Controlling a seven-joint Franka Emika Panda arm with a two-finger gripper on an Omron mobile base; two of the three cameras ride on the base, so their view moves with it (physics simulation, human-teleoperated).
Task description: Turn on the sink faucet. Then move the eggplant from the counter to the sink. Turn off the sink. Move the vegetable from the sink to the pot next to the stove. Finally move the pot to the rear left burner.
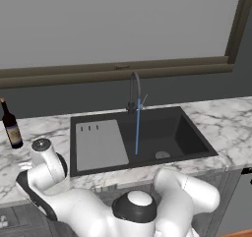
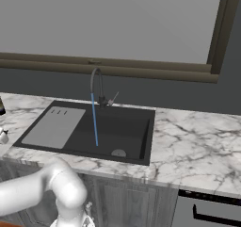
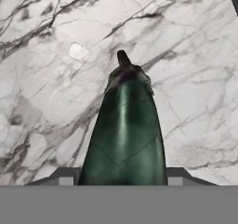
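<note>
A dark green eggplant (image 3: 124, 130) lies on the white marbled counter (image 3: 42, 79), its stem end pointing away from the hand. My gripper (image 3: 122, 177) straddles its thick end, and both fingertips (image 3: 65, 176) press against its sides. The black sink (image 1: 147, 133) is set into the counter under the window. Its dark arched faucet (image 1: 134, 91) is running, and a thin blue stream of water (image 1: 138, 128) falls into the basin. My arm bends down and away to the left of the sink.
A dark bottle (image 1: 11, 125) stands on the counter left of the sink. The sink's left half is a flat grey draining board (image 1: 98, 145). A wooden window sill (image 1: 118, 69) runs behind the faucet. A dark appliance front (image 2: 207, 209) sits below the counter at the right.
</note>
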